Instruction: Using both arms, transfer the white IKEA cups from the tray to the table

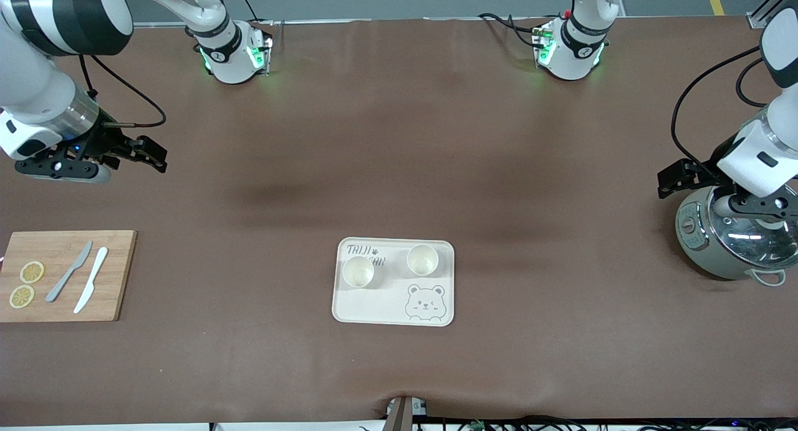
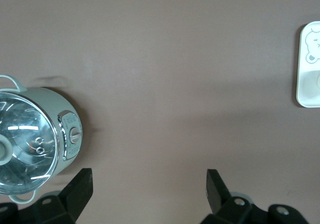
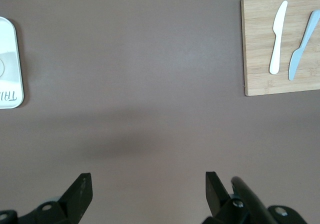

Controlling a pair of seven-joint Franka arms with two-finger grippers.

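Two white IKEA cups stand upright on the cream bear tray [image 1: 386, 309] in the middle of the table. One cup [image 1: 358, 272] is toward the right arm's end and the other cup [image 1: 422, 260] toward the left arm's end. My right gripper [image 1: 159, 157] hangs open and empty over bare table at the right arm's end, well away from the tray. My left gripper [image 1: 666, 183] is open and empty too, over bare table beside the pot. Between each gripper's fingers, right gripper [image 3: 149, 186] and left gripper [image 2: 149, 184], the wrist views show only brown table, with the tray's edge [image 3: 11, 59] [image 2: 306, 64] far off.
A wooden cutting board [image 1: 112, 275] with two lemon slices [image 1: 31, 272], a grey knife [image 1: 68, 272] and a white knife [image 1: 91, 279] lies at the right arm's end. A grey-green pot with a glass lid [image 1: 739, 241] stands at the left arm's end.
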